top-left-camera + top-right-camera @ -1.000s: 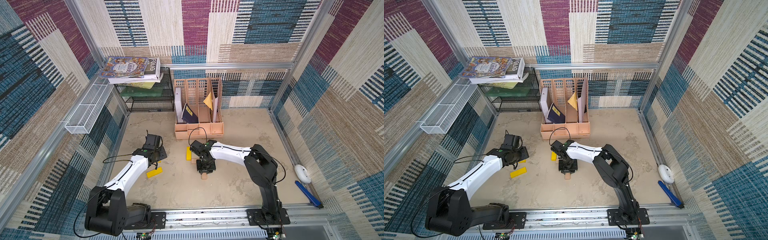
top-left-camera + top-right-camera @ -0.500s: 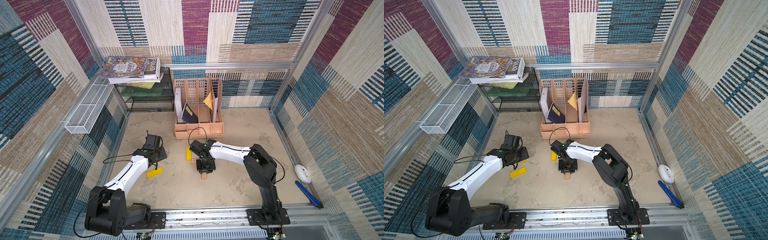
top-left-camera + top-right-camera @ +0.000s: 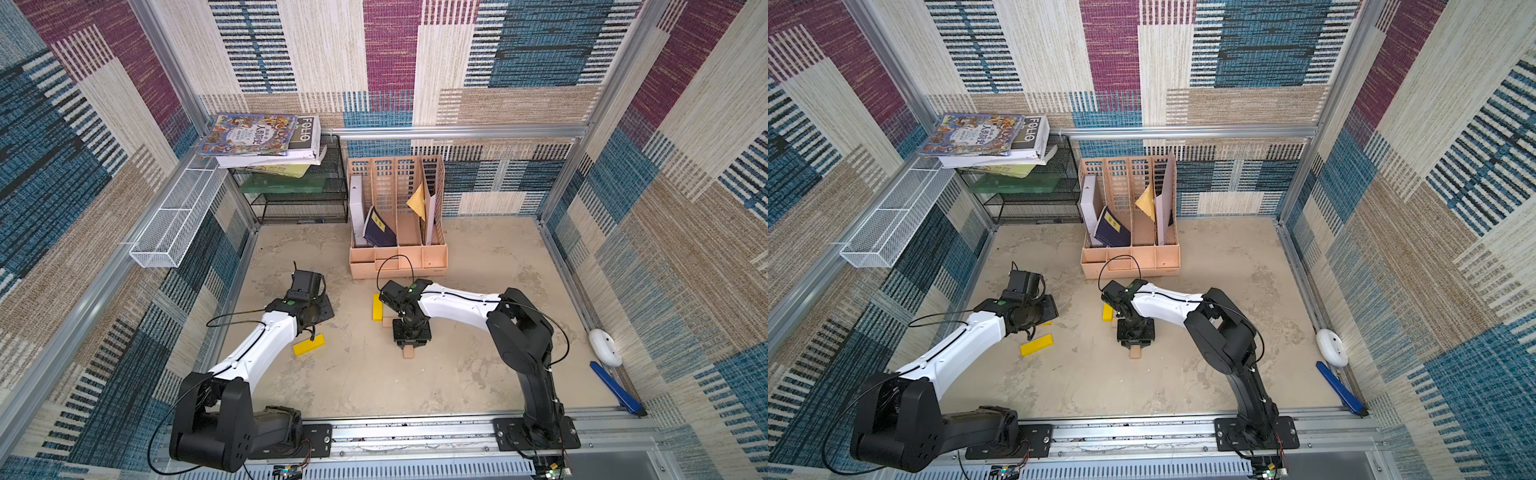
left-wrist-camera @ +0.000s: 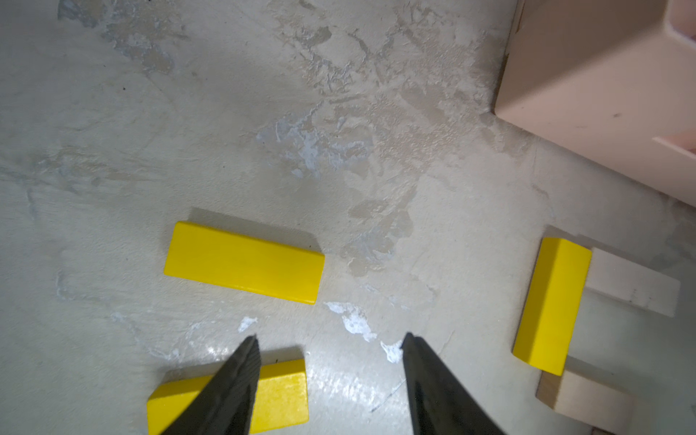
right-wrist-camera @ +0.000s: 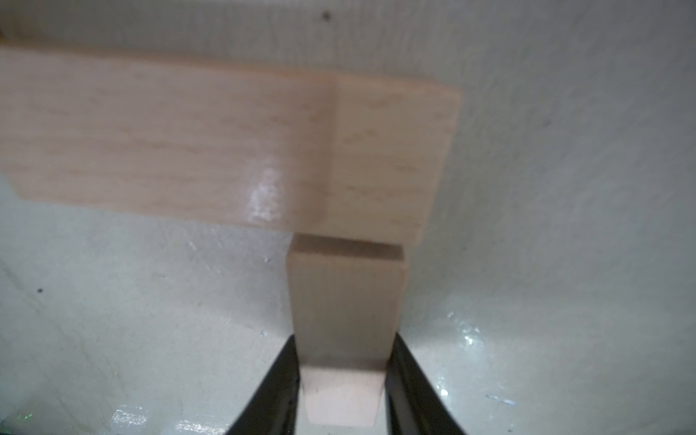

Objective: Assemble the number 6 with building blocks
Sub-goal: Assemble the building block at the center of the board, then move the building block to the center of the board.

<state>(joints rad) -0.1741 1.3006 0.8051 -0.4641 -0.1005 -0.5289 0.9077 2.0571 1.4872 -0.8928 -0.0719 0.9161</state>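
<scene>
In both top views my left gripper hangs above a loose yellow plank at left; my right gripper stands over a pale plank near the peach file organizer. Left wrist: jaws apart, empty, a second yellow plank ahead. Right wrist: my fingers flank the pale plank, which butts a crosswise pale plank; clamped or loose, I cannot tell.

All around me I see walls covered in patchy blue, purple and tan carpet, a scuffed pale floor, a black wire shelf with books on top, a white wire basket on the side wall, and a peach paper holder at the back.
</scene>
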